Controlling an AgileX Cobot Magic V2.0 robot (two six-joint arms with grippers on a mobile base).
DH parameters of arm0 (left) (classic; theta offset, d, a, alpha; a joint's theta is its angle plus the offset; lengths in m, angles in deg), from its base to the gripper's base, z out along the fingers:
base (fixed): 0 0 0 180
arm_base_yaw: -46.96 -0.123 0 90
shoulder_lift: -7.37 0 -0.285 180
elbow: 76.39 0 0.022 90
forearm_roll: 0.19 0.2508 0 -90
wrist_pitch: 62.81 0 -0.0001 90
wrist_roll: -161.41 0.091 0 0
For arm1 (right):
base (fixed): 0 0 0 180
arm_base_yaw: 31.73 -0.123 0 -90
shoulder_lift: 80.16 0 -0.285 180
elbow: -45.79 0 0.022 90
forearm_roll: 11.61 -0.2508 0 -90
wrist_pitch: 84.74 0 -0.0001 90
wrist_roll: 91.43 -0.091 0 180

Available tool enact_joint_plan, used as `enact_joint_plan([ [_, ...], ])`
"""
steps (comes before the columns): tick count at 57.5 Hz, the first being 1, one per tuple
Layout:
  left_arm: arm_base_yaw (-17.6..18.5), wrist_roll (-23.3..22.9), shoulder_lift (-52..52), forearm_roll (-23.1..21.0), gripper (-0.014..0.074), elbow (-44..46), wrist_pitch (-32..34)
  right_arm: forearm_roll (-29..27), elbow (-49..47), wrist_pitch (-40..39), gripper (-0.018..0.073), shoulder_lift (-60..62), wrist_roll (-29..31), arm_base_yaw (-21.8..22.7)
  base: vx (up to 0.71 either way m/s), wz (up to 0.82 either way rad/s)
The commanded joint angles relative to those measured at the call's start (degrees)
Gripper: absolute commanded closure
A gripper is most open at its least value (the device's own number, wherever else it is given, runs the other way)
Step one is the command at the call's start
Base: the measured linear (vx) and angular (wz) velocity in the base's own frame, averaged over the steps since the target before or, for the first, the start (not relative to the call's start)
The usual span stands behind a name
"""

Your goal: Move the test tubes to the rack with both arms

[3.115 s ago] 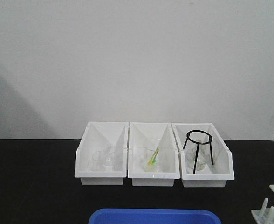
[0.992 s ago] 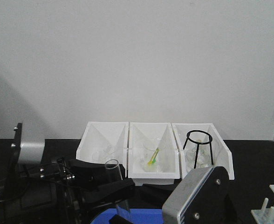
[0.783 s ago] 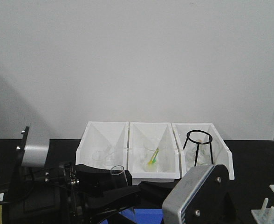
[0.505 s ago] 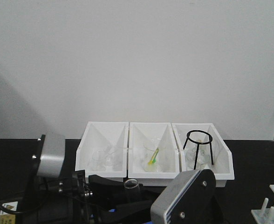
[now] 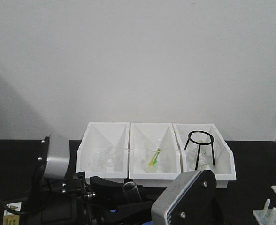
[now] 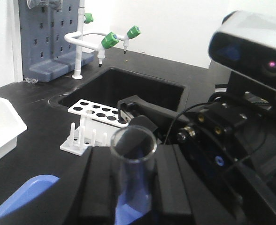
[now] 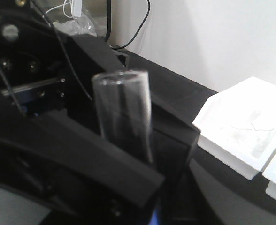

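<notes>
Left jaws clenched on test tube (image 6: 132, 159), near upright, open rim up, low and centre above counter (image 5: 250, 154). Right jaws crowd that tube too; gripping or gapped, can't tell. Right arm (image 5: 187, 197) housing at tube's 3 o'clock, left arm (image 5: 57, 157) housing at 9. Rack (image 5: 275, 206) on counter at 4 o'clock, well apart. Three white bins (image 5: 103, 178) at 12.
</notes>
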Motion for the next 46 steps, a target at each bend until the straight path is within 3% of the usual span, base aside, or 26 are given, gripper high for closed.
enact_joint_plan([
  [1, 0.4, -0.2, -1.3, -3.0, 0.0615, 1.9, 2.3, 0.2, -2.0, -5.4, 0.0573, 1.3, 0.0, 0.0, 0.00, 0.00],
  [16, 0.4, -0.1, -1.3, -3.0, 0.0567, 1.9, 1.7, 0.2, -2.0, -5.4, 0.0570, 1.3, 0.0, 0.0, 0.00, 0.00],
  [24, 0.4, -0.1, -1.3, -3.0, 0.0459, 1.9, 1.7, 0.2, -2.0, -5.4, 0.0570, 1.3, 0.0, 0.0, 0.00, 0.00],
  [37, 0.4, -0.2, -1.4, -3.1, 0.0208, 1.9, 1.6, 0.2, -2.0, -5.4, 0.0570, 1.3, 0.0, 0.0, 0.00, 0.00],
  [46, 0.4, -0.1, -2.5, -3.0, 0.0141, 2.6, -0.4, 0.2, -2.0, -5.4, 0.0570, 1.3, 0.0, 0.1, 0.00, 0.00],
])
